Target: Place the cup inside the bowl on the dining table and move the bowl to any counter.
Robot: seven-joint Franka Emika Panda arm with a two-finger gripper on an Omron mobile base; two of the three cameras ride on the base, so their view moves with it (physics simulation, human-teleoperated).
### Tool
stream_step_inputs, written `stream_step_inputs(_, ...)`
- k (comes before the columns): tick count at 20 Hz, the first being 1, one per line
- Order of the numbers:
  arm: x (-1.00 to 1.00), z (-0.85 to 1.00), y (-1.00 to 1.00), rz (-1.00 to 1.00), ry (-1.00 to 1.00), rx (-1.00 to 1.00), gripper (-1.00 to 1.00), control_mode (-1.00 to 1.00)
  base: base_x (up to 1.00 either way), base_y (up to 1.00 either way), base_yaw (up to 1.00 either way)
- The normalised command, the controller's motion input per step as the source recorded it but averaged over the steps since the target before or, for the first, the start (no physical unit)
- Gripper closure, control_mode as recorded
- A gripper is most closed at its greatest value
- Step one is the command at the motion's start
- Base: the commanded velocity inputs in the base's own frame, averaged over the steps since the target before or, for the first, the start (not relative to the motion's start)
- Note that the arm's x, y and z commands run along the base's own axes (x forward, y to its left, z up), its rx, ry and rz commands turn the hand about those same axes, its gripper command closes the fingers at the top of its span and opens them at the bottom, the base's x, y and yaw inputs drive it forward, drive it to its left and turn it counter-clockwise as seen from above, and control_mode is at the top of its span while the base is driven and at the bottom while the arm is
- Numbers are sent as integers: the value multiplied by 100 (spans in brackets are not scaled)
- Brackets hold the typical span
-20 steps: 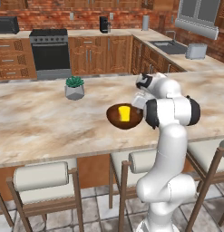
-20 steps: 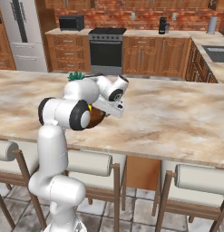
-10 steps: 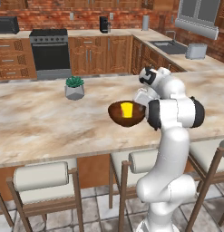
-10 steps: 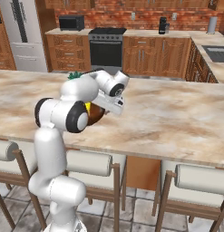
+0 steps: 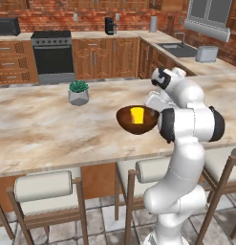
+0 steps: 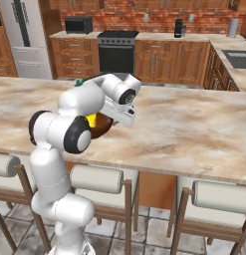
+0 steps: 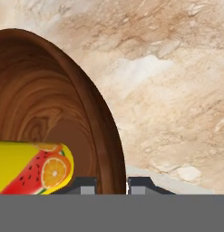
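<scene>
The dark brown wooden bowl (image 5: 137,122) hangs above the dining table (image 5: 43,124), near its front edge. The yellow cup (image 5: 137,115) lies inside it. My gripper (image 5: 156,110) is shut on the bowl's right rim. From the right base view the bowl (image 6: 101,127) and cup (image 6: 90,120) are partly hidden behind my arm, with the gripper (image 6: 114,116) above them. In the hand view the rim of the bowl (image 7: 50,104) runs between my fingertips (image 7: 84,186), my gripper (image 7: 111,186) pinches it, and the cup (image 7: 31,168) shows its fruit print over the table (image 7: 168,68).
A grey plant pot (image 5: 78,94) stands on the table to the left. Stools (image 5: 43,186) line the table's near side. A counter (image 5: 129,34) with a stove (image 5: 52,52), sink and toaster (image 5: 206,54) runs along the brick wall. A fridge (image 6: 22,35) stands at far left.
The bowl with the cup has drifted slightly to the right in my grip, and my arm's elbow has swung a little. The grip is unchanged.
</scene>
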Motion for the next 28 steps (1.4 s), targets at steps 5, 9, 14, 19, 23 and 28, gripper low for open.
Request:
stream_step_inputs(5,-53,27,0,0,0,0,100,-100,0,0,0)
stream_step_inputs(9,-65,26,0,0,0,0,100,-100,0,0,0)
stream_step_inputs(14,-64,19,0,0,0,0,100,-100,0,0,0)
stream_step_inputs(19,-59,21,0,0,0,0,100,-100,0,0,0)
stream_step_inputs(23,-60,21,0,0,0,0,100,-100,0,0,0)
stream_step_inputs(28,-55,15,5,0,-1,0,100,-100,0,0,0)
